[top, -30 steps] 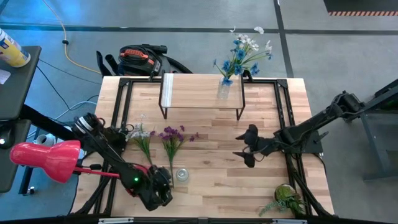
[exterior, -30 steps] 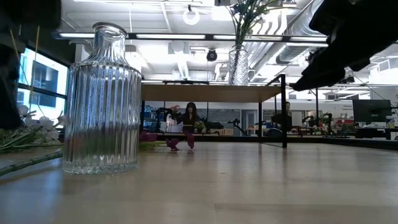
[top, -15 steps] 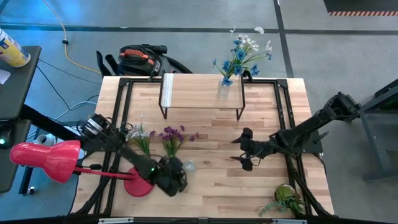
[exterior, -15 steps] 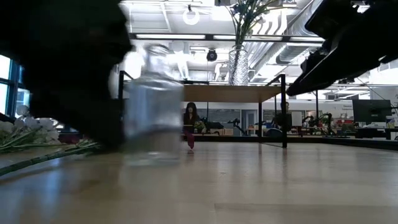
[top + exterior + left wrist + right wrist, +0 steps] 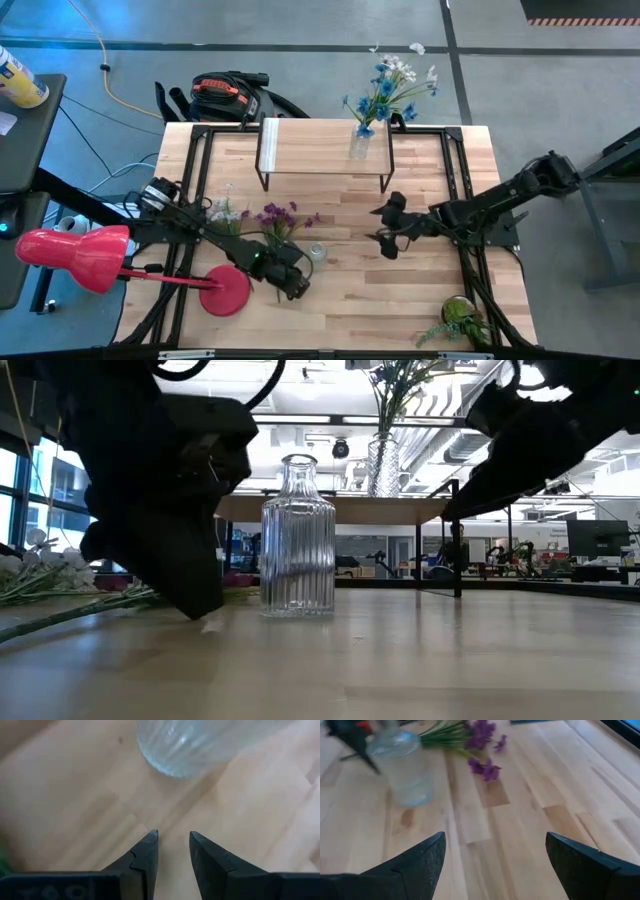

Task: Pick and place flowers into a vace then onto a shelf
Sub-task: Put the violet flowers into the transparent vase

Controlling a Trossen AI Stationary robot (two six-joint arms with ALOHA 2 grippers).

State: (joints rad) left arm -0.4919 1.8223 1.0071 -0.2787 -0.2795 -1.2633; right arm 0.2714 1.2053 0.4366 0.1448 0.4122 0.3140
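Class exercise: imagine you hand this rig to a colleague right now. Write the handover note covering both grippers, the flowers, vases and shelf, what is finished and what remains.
Left gripper: narrowly open, holding nothing, low beside the empty glass vase.
Right gripper: wide open, empty, above mid-table, facing that vase.
Purple flowers and pale flowers lie flat on the table, left of centre.
Done: one vase of blue and white flowers stands on the shelf.
Left: put the lying flowers into the empty vase, then set it on the shelf.

Ribbed clear glass bottle [image 5: 297,535], glossy; tabletop [image 5: 340,300] pale wood, smooth; shelf [image 5: 310,148] light wood, black metal legs.
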